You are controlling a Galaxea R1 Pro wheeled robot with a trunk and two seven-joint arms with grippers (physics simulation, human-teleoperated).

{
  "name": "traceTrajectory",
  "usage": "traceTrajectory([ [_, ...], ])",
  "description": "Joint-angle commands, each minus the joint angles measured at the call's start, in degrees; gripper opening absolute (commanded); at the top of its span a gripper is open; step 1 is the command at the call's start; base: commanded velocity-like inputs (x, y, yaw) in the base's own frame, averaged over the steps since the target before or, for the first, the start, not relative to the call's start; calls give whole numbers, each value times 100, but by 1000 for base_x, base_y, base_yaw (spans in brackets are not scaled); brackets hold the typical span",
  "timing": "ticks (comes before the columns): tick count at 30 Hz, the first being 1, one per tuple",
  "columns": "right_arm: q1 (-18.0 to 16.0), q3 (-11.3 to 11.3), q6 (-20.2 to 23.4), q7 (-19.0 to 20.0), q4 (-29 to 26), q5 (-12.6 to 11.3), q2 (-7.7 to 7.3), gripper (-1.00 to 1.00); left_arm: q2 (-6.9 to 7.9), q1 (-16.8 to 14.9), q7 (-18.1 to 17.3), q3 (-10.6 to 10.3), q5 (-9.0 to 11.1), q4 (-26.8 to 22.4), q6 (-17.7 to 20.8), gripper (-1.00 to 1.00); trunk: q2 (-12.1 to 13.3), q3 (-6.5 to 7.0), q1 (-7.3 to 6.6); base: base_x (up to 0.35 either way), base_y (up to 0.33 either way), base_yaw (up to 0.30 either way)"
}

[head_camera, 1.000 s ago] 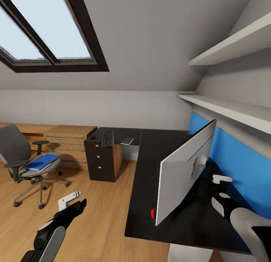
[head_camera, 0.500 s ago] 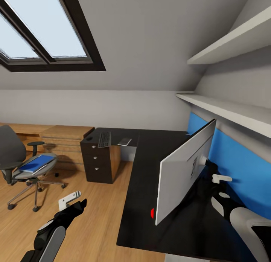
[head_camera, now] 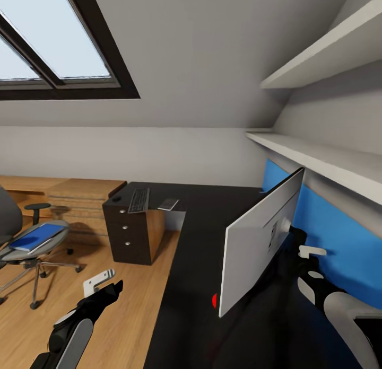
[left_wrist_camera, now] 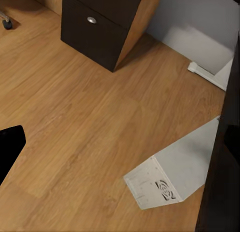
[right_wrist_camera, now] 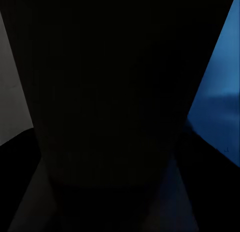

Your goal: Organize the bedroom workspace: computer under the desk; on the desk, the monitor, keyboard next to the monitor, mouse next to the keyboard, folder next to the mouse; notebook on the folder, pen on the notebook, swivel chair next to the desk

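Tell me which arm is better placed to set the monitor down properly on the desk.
Right, probably. The right gripper is behind the monitor, at its silver back, above the desk. The left gripper hangs over the floor, away from the monitor.

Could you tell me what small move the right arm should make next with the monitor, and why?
Probably lower the monitor upright onto the bare desk top. It hangs tilted above the glossy black surface, silver back toward the camera, with the right tool behind it. Whether that tool grips the stand is hidden.
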Motion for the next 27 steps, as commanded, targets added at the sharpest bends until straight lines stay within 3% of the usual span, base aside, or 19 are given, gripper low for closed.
traceTrajectory([
  [1, 0, 167, -32, -21, 18, -121, -2, -100, 5, -6, 59, -12, 61, -10, 7, 100, -3, -9, 3, 238, -203, 0],
  [7, 0, 167, -32, -25, 20, -119, 0, -100, 5, -5, 53, -12, 86, 2, 7, 100, -3, -9, 3, 137, -121, 0],
  [27, 0, 167, -32, -34, 18, -119, -8, -100, 14, -9, 42, -5, 104, 7, 24, 100, -3, -9, 3, 13, -11, 0],
])
